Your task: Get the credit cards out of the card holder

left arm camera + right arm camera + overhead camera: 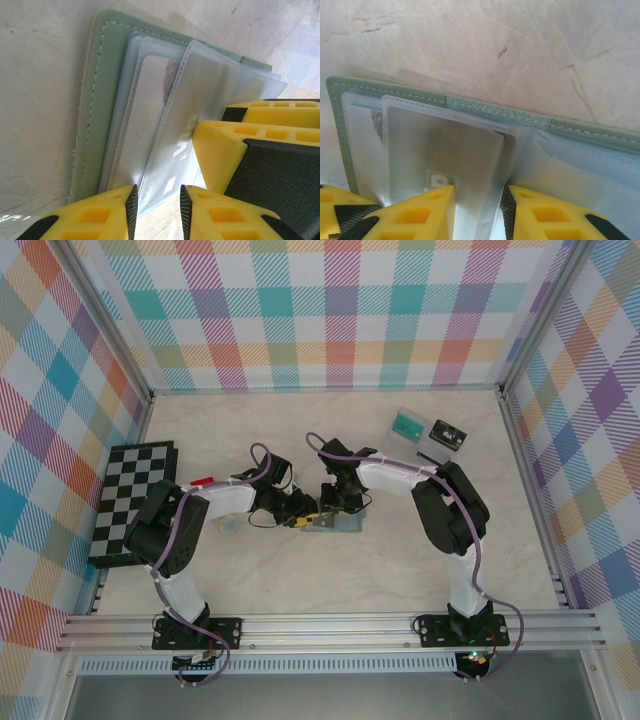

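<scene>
The left pincer point(157, 202) has its jaws a little apart, and the lower corner of a clear sleeve point(210, 100) lies in the gap between its black pads point(132, 202). Whether the pads press the sleeve cannot be told. The green card holder point(95, 100) lies open on the worktop point(40, 75) directly ahead of this pincer, its stitched edge furthest to the pincer's left. One of the credit cards point(150, 110) shows pale through a sleeve just beyond the left pad.

The right pincer point(479, 212) also has its jaws parted, straddling a sleeve that holds a greyish card point(445, 145). The holder's long stitched edge runs across just ahead of its fingertips. Its yellow fingers point(225, 145) sit close to the right of the left pincer, over the same sleeves.

From above, a chequered board point(135, 500) lies well off to the left pincer's left. A clear tray point(430, 435) sits beyond the right pincer.
</scene>
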Controlling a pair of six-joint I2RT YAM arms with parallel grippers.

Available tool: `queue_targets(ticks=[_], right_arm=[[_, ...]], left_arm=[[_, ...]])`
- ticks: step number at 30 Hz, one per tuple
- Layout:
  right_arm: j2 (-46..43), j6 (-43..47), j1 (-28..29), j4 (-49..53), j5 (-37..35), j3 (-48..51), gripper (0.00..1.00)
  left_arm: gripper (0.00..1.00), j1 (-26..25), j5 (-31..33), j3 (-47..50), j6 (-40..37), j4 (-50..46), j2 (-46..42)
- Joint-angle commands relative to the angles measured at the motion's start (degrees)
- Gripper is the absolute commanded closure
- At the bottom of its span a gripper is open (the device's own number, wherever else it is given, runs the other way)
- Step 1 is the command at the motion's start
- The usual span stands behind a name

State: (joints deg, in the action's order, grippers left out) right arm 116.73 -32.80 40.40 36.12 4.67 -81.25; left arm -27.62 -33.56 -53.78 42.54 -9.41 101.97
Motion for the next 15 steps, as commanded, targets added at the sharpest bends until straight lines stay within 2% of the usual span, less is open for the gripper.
queue_targets(ticks=[1, 11, 15], right_arm=[[2.6, -1.2, -0.1, -0.2, 0.8, 3.3, 0.69], [1.9, -2.1, -1.3, -2.8, 3.6, 5.3, 0.71], [1.6, -2.4, -1.7, -4.0, 4.8, 6.3, 0.71]], left_arm=[[0.69, -0.2, 1.6, -0.9, -1.0, -3.1, 1.6], [0.69, -0.1, 3.9, -1.8, -2.8, -6.0, 1.6], [0.68, -0.1, 5.3, -3.1, -4.4, -10.0, 2.1]])
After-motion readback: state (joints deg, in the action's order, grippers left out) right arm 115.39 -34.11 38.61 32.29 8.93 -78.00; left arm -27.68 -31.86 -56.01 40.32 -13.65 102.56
